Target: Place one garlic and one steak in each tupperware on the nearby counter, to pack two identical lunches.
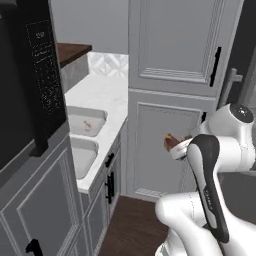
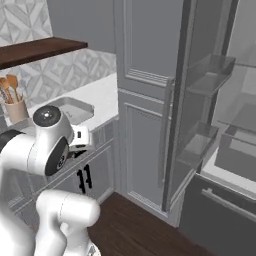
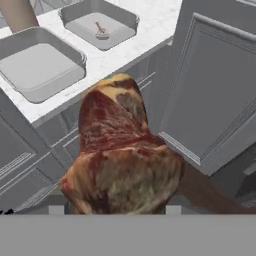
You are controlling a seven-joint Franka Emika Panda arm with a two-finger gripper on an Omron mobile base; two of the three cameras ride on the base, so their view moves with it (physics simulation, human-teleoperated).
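Red-brown steak [image 3: 120, 155] sits clamped in the gripper [image 3: 116, 210], long axis pointing away up-frame. Empty sink basin in the counter [image 3: 150, 25] lies upper left of it, nearer than the far basin [image 3: 100, 22].

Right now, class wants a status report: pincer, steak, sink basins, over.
Pincer shut on steak. Near sink basin empty; far sink basin holds a small item. Cabinet door close alongside.
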